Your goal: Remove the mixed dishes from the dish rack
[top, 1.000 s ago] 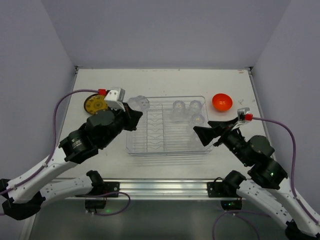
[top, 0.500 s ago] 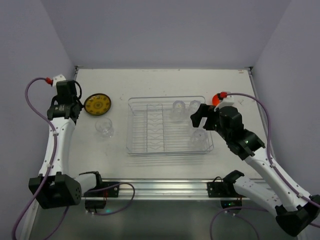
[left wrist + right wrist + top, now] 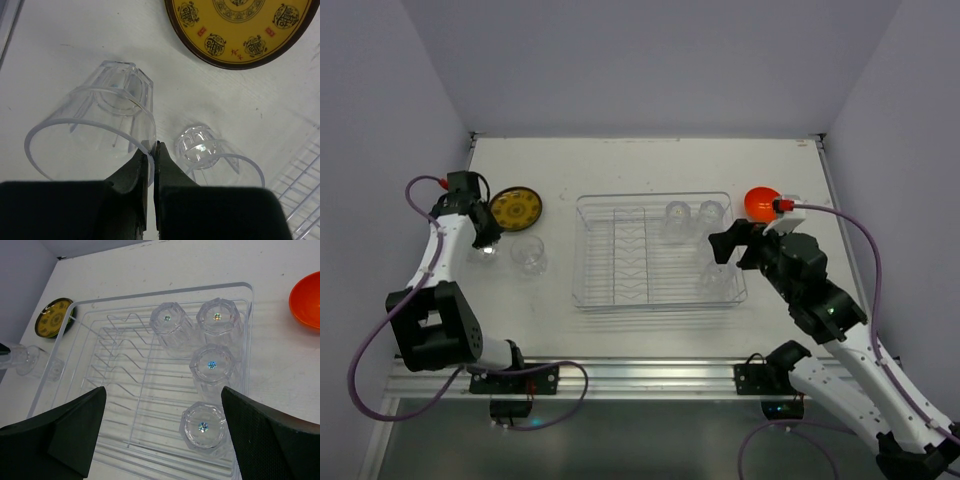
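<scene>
Glass, clear plastic and glazed ware.

Overhead view: the dish rack (image 3: 650, 303) sits at the centre of the table (image 3: 620, 165). Four clear cups (image 3: 676, 215) remain inside, toward its 3 o'clock end. Just outside the rack's 1 o'clock corner is the orange bowl (image 3: 764, 203). Well off at 9 o'clock lies the yellow plate (image 3: 515, 208), with a loose cup (image 3: 528, 255) at the plate's 5 o'clock. The left gripper (image 3: 482, 242) is low at the plate's 7 o'clock, and the right gripper (image 3: 725, 243) hangs over the rack's cups.

Left wrist view: the fingers are pinched together on the rim wall of the held cup (image 3: 100, 117), mouth toward the camera. Whether its base touches the table cannot be told. The loose cup is near at 3 o'clock, apart.

Right wrist view: the jaws are spread wide with nothing between them. Four inverted cups sit below, the nearest cup (image 3: 202, 427) at 5 o'clock.

Handling note: the likely step is setting down the held cup. Seat it flat, clear of plate and neighbour, before parting the fingers, since a thin rim pinch may slip.
</scene>
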You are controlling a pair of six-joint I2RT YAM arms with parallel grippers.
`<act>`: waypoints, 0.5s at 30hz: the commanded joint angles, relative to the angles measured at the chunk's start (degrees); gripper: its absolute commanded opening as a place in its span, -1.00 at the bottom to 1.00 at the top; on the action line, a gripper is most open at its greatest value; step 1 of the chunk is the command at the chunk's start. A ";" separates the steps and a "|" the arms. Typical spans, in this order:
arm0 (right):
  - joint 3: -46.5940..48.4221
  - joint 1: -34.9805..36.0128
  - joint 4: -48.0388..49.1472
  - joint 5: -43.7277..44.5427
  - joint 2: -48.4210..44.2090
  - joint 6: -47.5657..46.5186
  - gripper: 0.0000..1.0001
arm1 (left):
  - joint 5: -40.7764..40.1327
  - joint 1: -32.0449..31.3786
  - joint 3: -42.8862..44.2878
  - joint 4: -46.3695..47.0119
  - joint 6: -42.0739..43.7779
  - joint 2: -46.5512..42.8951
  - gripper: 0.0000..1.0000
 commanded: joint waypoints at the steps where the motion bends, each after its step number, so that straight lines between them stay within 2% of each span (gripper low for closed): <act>1: -0.57 -0.15 3.87 0.47 -0.82 -0.57 0.98 | 3.24 0.30 2.55 0.31 2.02 2.73 -1.00; 5: -0.57 -0.15 3.87 -0.06 -0.47 -0.57 0.98 | 4.38 0.30 3.43 -0.49 3.43 7.13 -0.84; 11: -1.01 -0.15 4.40 -0.15 0.23 -0.40 0.98 | 5.53 0.12 2.55 0.30 4.57 8.37 -0.65; 15: -1.10 -0.24 4.75 -0.50 1.20 -0.40 0.98 | 6.49 -0.06 3.34 0.04 4.31 6.79 -0.20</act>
